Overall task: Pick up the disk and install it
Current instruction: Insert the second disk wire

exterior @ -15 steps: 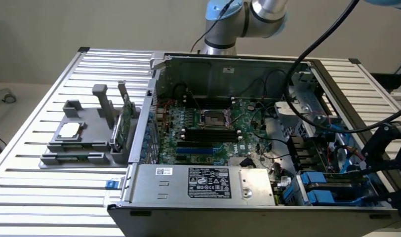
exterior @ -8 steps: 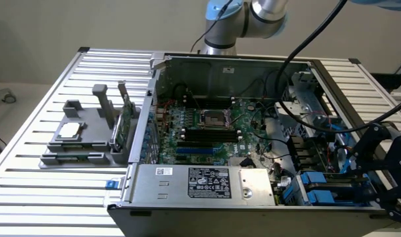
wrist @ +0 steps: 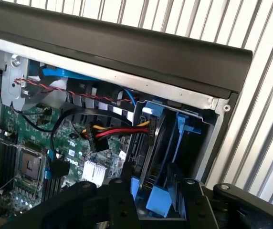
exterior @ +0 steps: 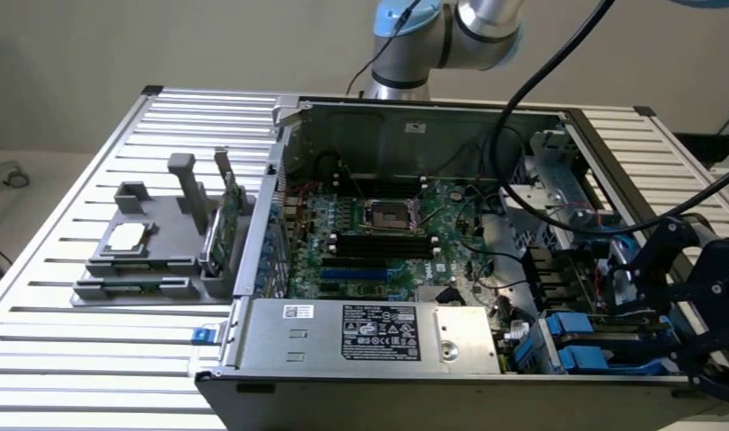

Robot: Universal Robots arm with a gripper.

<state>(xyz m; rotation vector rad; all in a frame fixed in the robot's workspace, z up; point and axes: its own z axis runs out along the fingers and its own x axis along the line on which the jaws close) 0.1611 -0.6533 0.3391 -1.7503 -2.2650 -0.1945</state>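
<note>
The disk (wrist: pixel 148 152) stands on edge in the drive bay at a corner of the open computer case (wrist: pixel 127 47), its bright blue carrier frame (wrist: pixel 156 198) showing between my two black fingers (wrist: pixel 122 200). My gripper (wrist: pixel 153 210) straddles this frame, and the fingers look pressed against both of its sides. In the exterior view, my gripper (exterior: pixel 670 301) hangs low over the drive bay at the case's front corner on that view's right.
Red, yellow and black cables (wrist: pixel 112 131) run close beside the bay. Blue carriers (exterior: pixel 575 346) sit in the bay, with the motherboard (exterior: pixel 377 242) and power supply (exterior: pixel 377 332) beside it. A grey holder (exterior: pixel 149 256) with a silver chip (exterior: pixel 127 235) and a green card (exterior: pixel 231 224) stands on the slatted table (exterior: pixel 77 359).
</note>
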